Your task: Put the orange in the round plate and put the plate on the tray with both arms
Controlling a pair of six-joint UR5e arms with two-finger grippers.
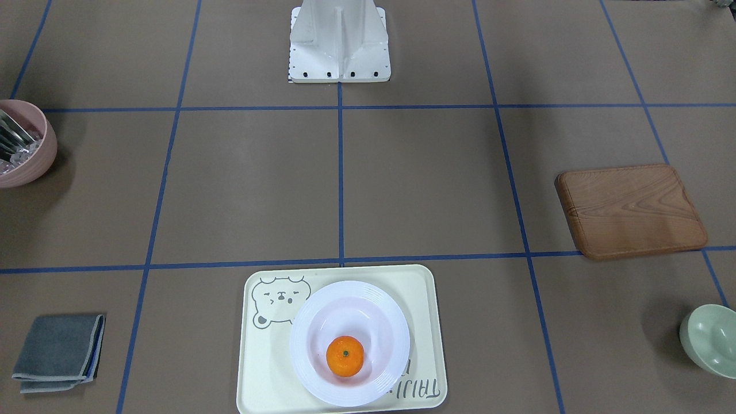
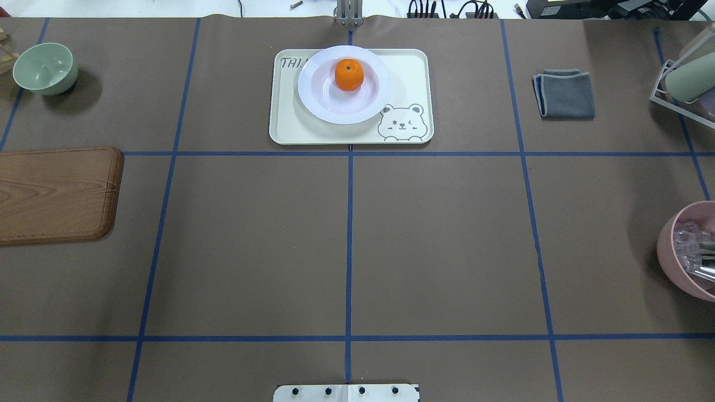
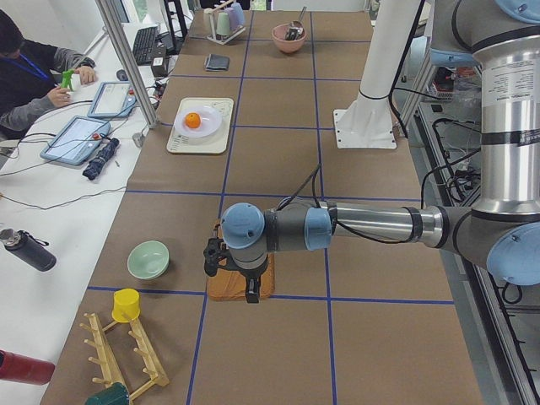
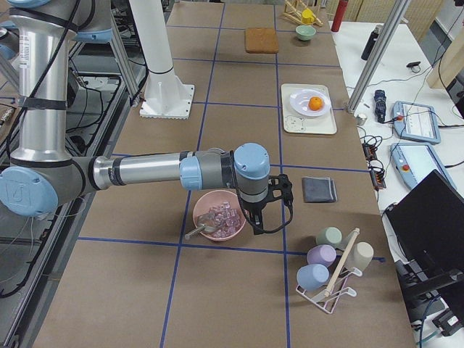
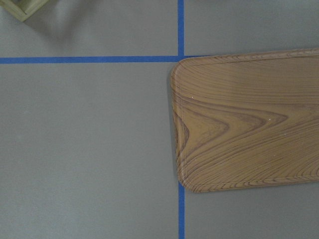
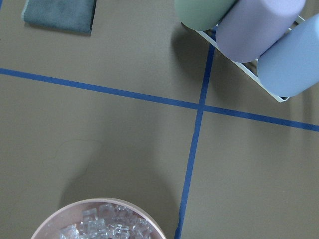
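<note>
The orange (image 2: 349,75) lies inside the white round plate (image 2: 318,100), and the plate rests on the cream bear tray (image 2: 408,72) at the table's far middle. From the front the orange (image 1: 345,356) sits low in the plate (image 1: 322,299) on the tray (image 1: 259,368). My left gripper (image 3: 229,272) hangs over the wooden board, far from the tray, and shows only in the exterior left view. My right gripper (image 4: 272,217) hovers by the pink bowl and shows only in the exterior right view. I cannot tell whether either is open or shut.
A brown wooden board (image 2: 56,192) lies at the left, with a pale green bowl (image 2: 44,68) beyond it. A folded grey cloth (image 2: 565,94) and a pink bowl of ice (image 2: 690,251) are on the right, near a cup rack (image 6: 249,30). A person (image 3: 29,72) sits at the side desk.
</note>
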